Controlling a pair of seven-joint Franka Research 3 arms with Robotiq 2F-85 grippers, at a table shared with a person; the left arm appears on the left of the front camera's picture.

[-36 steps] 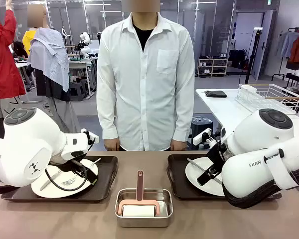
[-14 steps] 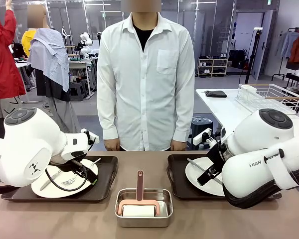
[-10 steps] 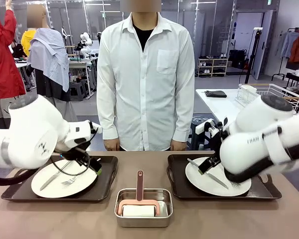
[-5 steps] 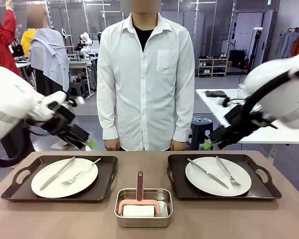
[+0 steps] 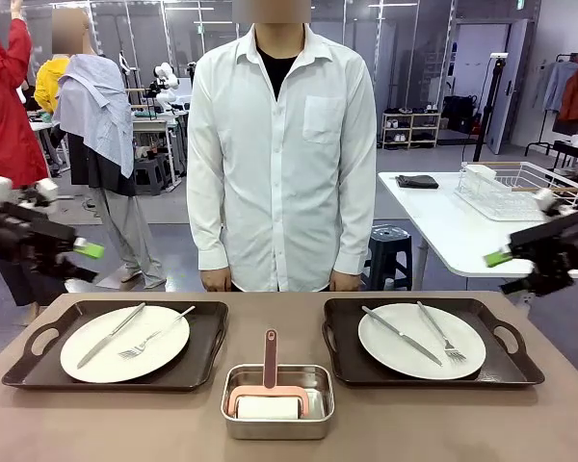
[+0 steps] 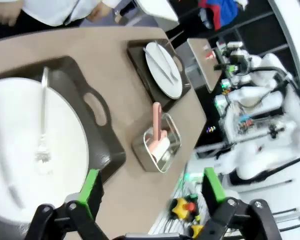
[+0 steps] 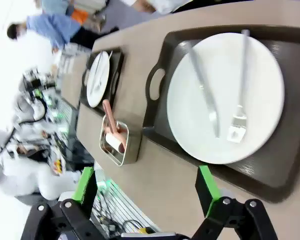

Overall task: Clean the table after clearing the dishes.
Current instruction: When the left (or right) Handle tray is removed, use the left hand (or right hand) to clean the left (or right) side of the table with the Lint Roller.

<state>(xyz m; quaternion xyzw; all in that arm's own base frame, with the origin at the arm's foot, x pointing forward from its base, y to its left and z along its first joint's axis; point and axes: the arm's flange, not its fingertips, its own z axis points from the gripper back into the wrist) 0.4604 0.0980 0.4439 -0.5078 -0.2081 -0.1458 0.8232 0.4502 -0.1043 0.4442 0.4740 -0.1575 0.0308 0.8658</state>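
Note:
Two white plates sit on dark trays on the brown table (image 5: 289,438). The left plate (image 5: 124,344) and the right plate (image 5: 422,340) each carry a knife and a fork. My left gripper (image 5: 82,261) hangs open above the left part of the left tray (image 5: 209,351). My right gripper (image 5: 507,270) hangs open above the right tray (image 5: 341,348). In the left wrist view the open gripper (image 6: 152,187) looks down on the near plate (image 6: 25,150). In the right wrist view the open gripper (image 7: 146,184) looks at its plate (image 7: 225,97).
A steel pan (image 5: 277,400) with a pink-handled roller lies at the front middle between the trays. A person in a white shirt (image 5: 281,144) stands at the far edge, hands by the table. A white side table with a wire rack (image 5: 518,187) stands at the right.
Both arms have lifted off the trays and swung outward, the left one to the far left, the right one to the far right. Both plates now show fully.

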